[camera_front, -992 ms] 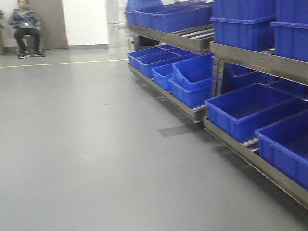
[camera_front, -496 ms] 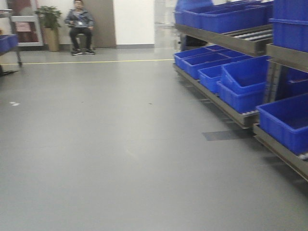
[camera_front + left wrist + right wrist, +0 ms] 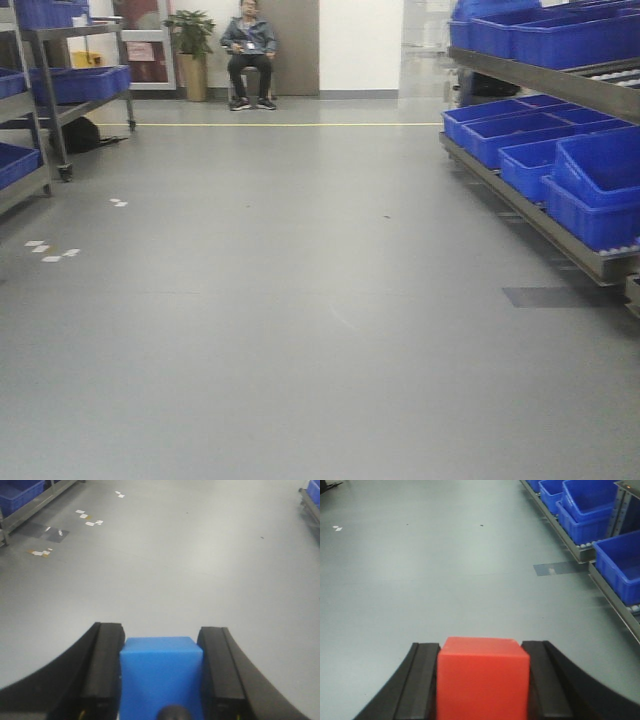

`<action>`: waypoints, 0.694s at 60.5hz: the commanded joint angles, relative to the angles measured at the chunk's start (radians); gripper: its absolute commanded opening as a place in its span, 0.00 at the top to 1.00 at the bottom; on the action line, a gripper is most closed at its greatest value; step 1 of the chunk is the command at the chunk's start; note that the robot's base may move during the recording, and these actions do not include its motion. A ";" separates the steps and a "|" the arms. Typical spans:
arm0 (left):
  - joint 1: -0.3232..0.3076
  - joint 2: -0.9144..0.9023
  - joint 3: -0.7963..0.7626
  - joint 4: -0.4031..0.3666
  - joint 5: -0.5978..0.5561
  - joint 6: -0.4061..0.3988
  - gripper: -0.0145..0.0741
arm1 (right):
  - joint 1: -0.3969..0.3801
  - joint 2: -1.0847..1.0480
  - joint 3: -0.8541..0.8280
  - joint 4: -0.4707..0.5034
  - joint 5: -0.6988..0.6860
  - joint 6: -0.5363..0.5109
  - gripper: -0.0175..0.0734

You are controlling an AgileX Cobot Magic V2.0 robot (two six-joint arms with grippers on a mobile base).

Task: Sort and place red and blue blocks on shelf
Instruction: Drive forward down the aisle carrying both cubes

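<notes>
Shelf (image 3: 530, 78) racks carrying dark-blue bins (image 3: 590, 190) line the right side of the front view, beside grey floor (image 3: 300, 300). In the left wrist view, the left gripper (image 3: 161, 645) clamps the blue block (image 3: 161, 677) above the floor. In the right wrist view, the right gripper (image 3: 481, 650) clamps the red block (image 3: 482, 680).

Grey floor (image 3: 300, 340), yellow line (image 3: 320, 125) (potted plant (image 3: 189, 32) behind).

Light: bright, even; pale sheen on grey floor (image 3: 300, 300).
Shadows: faint, beneath shelf (image 3: 560, 240).
Focus: front view soft; blue block (image 3: 161, 680), red block (image 3: 482, 680) near lens, edges slightly blurred.
</notes>
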 commanded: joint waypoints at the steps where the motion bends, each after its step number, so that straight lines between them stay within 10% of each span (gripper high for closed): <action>1: 0.000 0.001 -0.030 0.014 -0.072 -0.007 0.70 | -0.006 -0.001 -0.029 -0.015 -0.091 -0.005 0.74; 42: 0.000 0.001 -0.030 0.014 -0.072 -0.007 0.70 | -0.006 -0.001 -0.029 -0.015 -0.091 -0.005 0.74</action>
